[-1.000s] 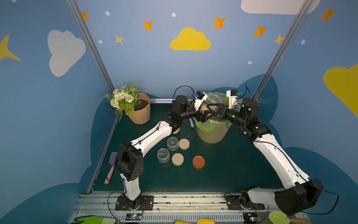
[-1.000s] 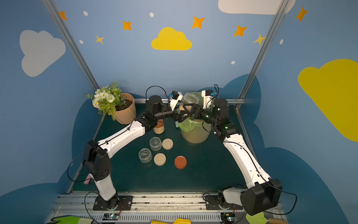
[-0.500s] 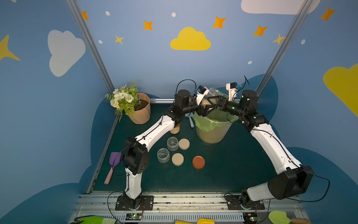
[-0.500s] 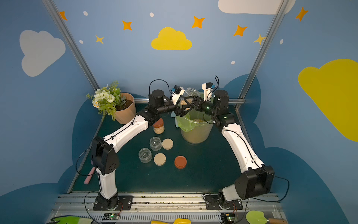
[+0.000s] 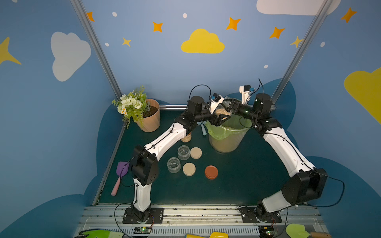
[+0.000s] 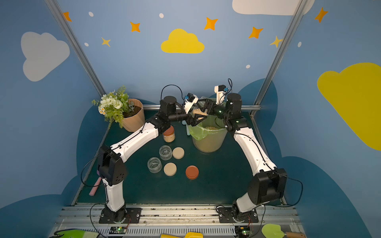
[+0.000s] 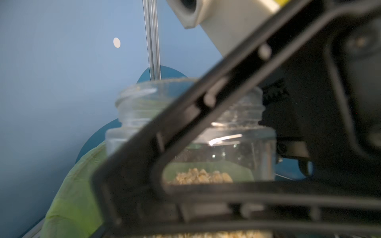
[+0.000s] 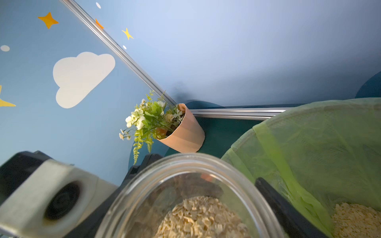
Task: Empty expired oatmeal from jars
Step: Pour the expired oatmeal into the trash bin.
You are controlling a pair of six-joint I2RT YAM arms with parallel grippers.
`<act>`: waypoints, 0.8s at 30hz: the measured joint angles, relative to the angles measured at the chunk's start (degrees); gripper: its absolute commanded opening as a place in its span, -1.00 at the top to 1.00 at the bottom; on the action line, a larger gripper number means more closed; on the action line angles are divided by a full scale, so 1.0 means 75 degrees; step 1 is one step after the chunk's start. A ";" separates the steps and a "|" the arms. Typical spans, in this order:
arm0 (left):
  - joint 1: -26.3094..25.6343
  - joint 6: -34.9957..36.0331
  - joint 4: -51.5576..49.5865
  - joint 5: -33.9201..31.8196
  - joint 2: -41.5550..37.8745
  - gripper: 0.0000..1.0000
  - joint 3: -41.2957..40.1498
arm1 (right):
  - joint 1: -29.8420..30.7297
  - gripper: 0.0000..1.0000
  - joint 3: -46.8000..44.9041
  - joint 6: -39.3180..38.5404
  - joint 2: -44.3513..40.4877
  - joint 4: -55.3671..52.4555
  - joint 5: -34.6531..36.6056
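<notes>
- Open jar (image 5: 221, 110): a small clear cylindrical jar with its lid off, held in the air above the left side of the mouth of the large beige bin (image 5: 226, 144) with a green liner (image 8: 309, 144).
- Oatmeal (image 8: 198, 216): pale tan, flat, loose flakes filling the lower part of the open jar. The threaded neck (image 7: 144, 115) above them is bare apart from fine dust.
- Left gripper (image 5: 221, 116): jaws closed on the body of the open jar, carrying it.
- Right gripper (image 5: 229, 105): at the jar's neck, with one black finger (image 8: 278, 206) just beside the rim. I cannot tell whether it touches the jar or how far the jaws stand apart.
- A heap of tipped oatmeal (image 8: 354, 220) lies inside the liner.
- An empty clear jar (image 5: 183, 152) and a second empty clear jar (image 5: 173, 164) stand upright mid-table. Just beside them are a beige round lid (image 5: 195, 153), a second beige lid (image 5: 189, 169) and a rust-red round lid (image 5: 211, 172).
- Capped jar (image 6: 169, 135): rust-red lid on, oatmeal inside, standing beside the left arm. In a top view the forearm hides all but its base (image 5: 186, 138).
- The left wrist view is blurred, and the gripper's own black frame covers the open jar's base.
- A pale blue object (image 5: 203, 129), possibly a handle, is mostly hidden behind the left arm.
</notes>
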 measured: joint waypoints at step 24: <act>-0.0070 -0.0189 0.0239 -0.0219 0.0003 -0.82 -0.0026 | -0.0102 0.05 -0.0003 0.0052 0.0015 0.0102 -0.0326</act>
